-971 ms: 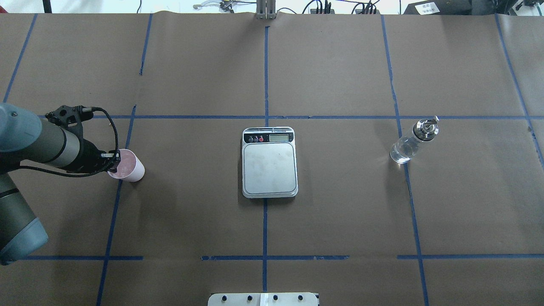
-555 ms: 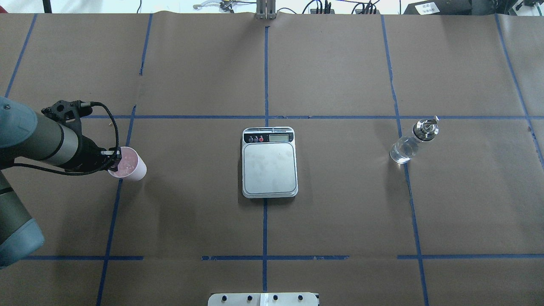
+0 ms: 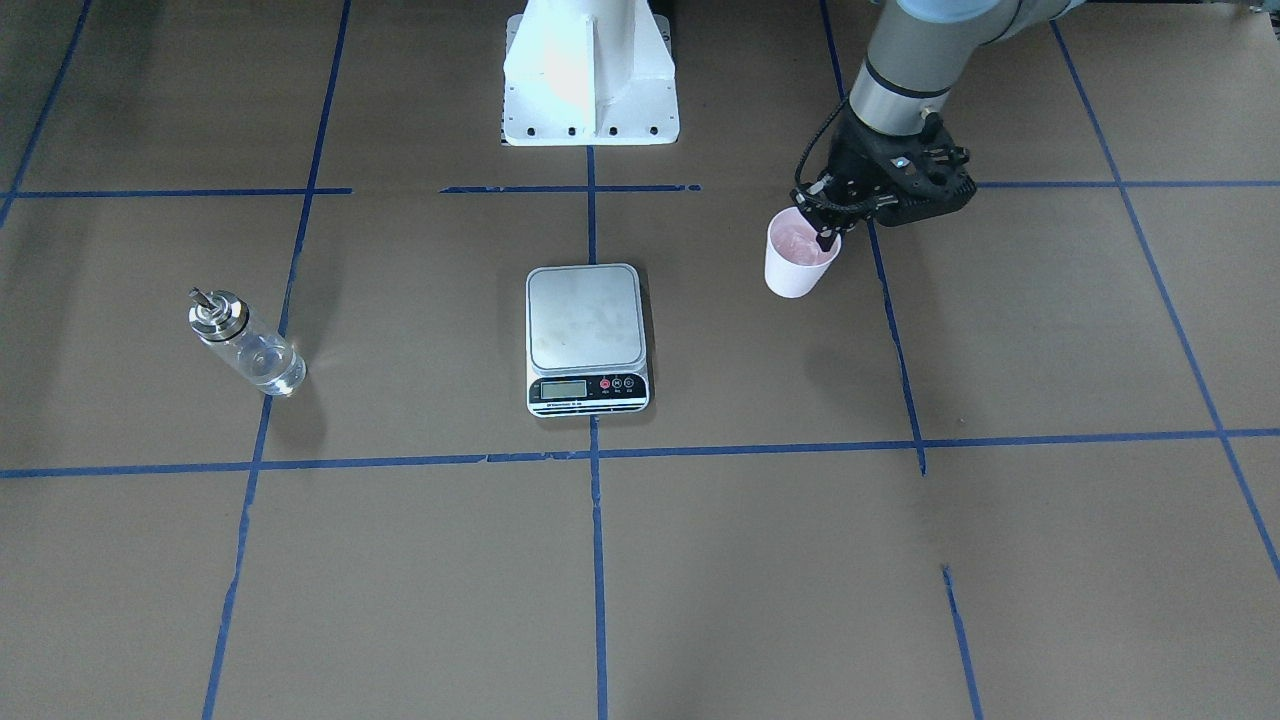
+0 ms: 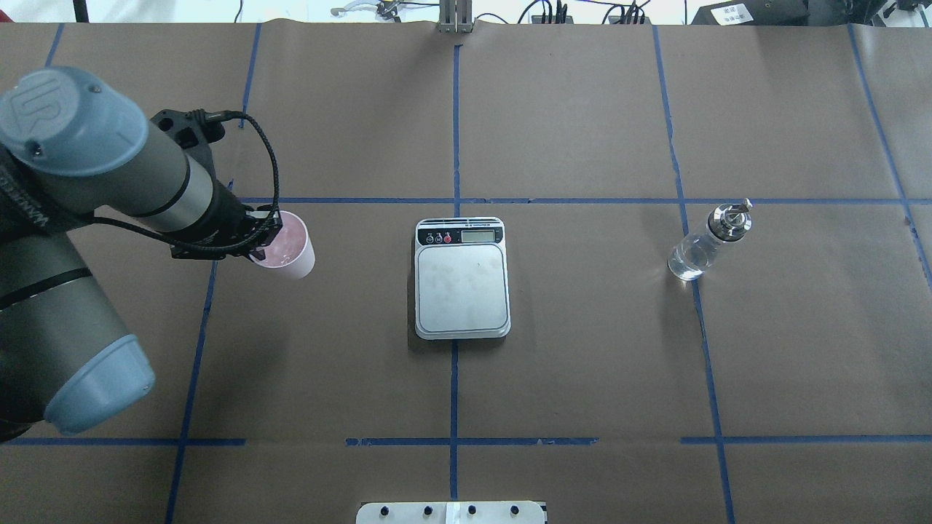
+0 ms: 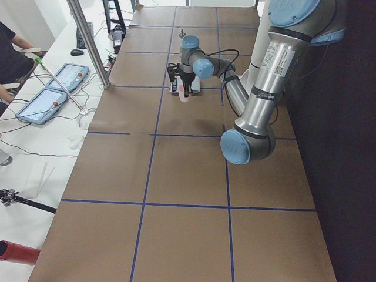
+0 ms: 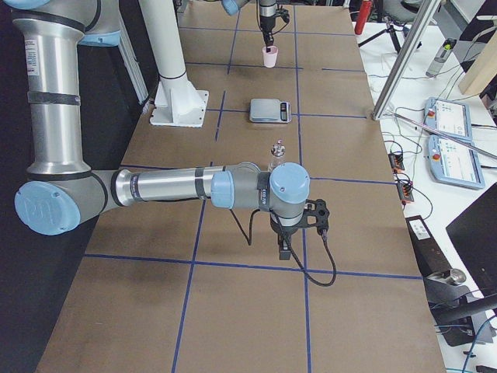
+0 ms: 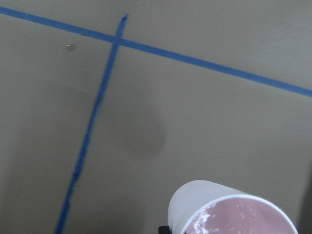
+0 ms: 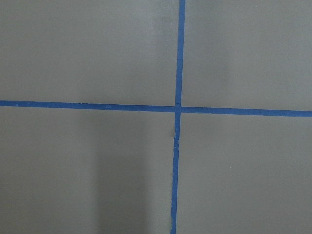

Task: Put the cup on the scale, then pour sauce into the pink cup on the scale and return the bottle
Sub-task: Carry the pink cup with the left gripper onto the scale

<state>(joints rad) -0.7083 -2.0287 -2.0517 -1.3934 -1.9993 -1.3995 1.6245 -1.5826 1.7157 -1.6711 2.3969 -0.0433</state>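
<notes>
The pale pink cup (image 4: 290, 256) hangs upright above the brown table, left of the scale (image 4: 461, 285). My left gripper (image 4: 263, 244) is shut on the cup's rim, one finger inside it. The front view shows the cup (image 3: 795, 265) right of the scale (image 3: 585, 318), held by the left gripper (image 3: 828, 235). The left wrist view shows the cup (image 7: 229, 212) with its shadow on the table apart from it. The clear glass bottle (image 4: 700, 249) with its metal spout stands far right. My right gripper (image 6: 284, 250) hangs low over bare table; I cannot tell whether it is open or shut.
The scale's plate is bare, its display strip on the far side. Blue tape lines grid the brown table cover. The white robot base (image 3: 590, 70) stands at the near edge. A metal post (image 4: 455, 18) stands at the far edge. Operators' tablets (image 6: 449, 140) lie off the table.
My left arm has risen and moved right toward the scale, carrying the cup off its old spot by the left tape line. The scale and the bottle have not moved.
</notes>
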